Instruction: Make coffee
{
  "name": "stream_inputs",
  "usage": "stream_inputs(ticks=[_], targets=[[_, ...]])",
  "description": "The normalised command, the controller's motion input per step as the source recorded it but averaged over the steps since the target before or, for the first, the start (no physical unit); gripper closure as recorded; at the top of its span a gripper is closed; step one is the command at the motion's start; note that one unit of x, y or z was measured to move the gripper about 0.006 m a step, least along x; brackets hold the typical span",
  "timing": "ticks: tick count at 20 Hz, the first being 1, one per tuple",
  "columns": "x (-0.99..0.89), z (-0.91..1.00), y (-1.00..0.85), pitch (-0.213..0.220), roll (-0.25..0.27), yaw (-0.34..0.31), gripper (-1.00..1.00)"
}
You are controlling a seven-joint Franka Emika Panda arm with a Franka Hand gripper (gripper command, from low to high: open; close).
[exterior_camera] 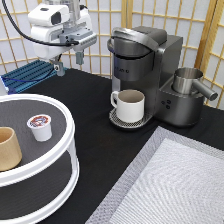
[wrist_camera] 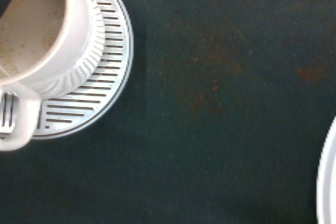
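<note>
The coffee pod [exterior_camera: 39, 126], small and white with a brown-and-red foil top, stands on the top shelf of a round white two-tier stand [exterior_camera: 70, 150] at the exterior view's left. A white mug [exterior_camera: 129, 104] with a handle sits on the drip tray of the grey coffee machine [exterior_camera: 145, 70]; the mug [wrist_camera: 34, 60] and the slotted tray [wrist_camera: 101, 80] also show in the wrist view. My gripper [exterior_camera: 69, 63] hangs open and empty at the exterior view's top left, above the black tabletop, to the left of the machine and well above the pod.
A plain tan handleless cup [exterior_camera: 9, 148] stands on the stand's top shelf beside the pod. A steel milk jug [exterior_camera: 189, 81] sits on the machine's right side. A grey woven mat [exterior_camera: 170, 185] lies at the bottom right. A blue rack [exterior_camera: 27, 75] is at the far left.
</note>
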Motion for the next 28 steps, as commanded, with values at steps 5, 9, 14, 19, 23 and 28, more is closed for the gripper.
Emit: stream_inputs(ticks=[5, 9, 14, 19, 23, 28], targets=[[0.20, 0.08, 0.00, 0.046, 0.001, 0.000, -1.00], [0.12, 0.06, -0.01, 0.035, 0.009, 0.000, -1.00], [0.55, 0.42, -0.02, 0.074, 0.019, -0.021, -1.00], [0.85, 0.70, -0.05, 0.148, 0.095, -0.033, -1.00], [0.90, 0.68, 0.00, 0.153, 0.064, -0.036, -1.00], [0.93, 0.66, 0.00, 0.177, 0.060, -0.014, -1.00]])
